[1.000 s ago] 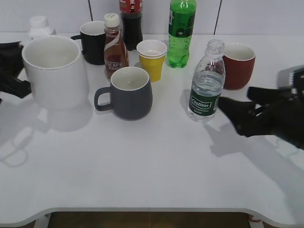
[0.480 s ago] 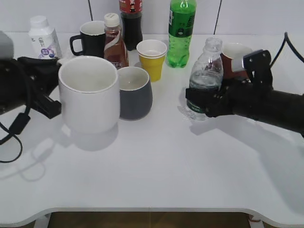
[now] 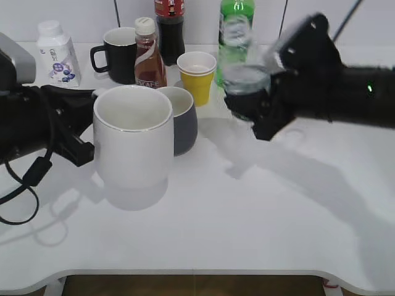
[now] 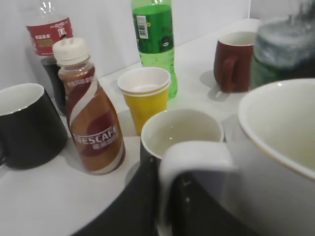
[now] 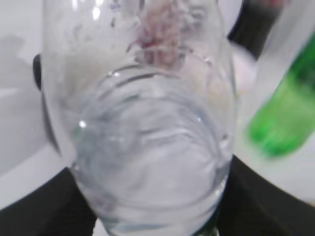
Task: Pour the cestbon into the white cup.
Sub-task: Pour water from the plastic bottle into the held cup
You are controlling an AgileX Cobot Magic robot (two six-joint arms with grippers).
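Note:
The cestbon, a small clear capless water bottle, is held upright above the table, blurred, just right of the yellow paper cup. My right gripper is shut on its lower body. It fills the right wrist view. The large white cup is held in the air left of centre in front of the grey mug. My left gripper is shut on its handle, which shows in the left wrist view. The cup's rim shows there too.
A grey mug stands right behind the white cup. Behind it are a yellow paper cup, a Nescafe bottle, a black mug, a cola bottle, a green soda bottle and a small white bottle. A red mug stands at the right.
My right gripper closed on the cestbon and lifted it up and left. My left gripper carried the white cup rightwards, to in front of the grey mug.

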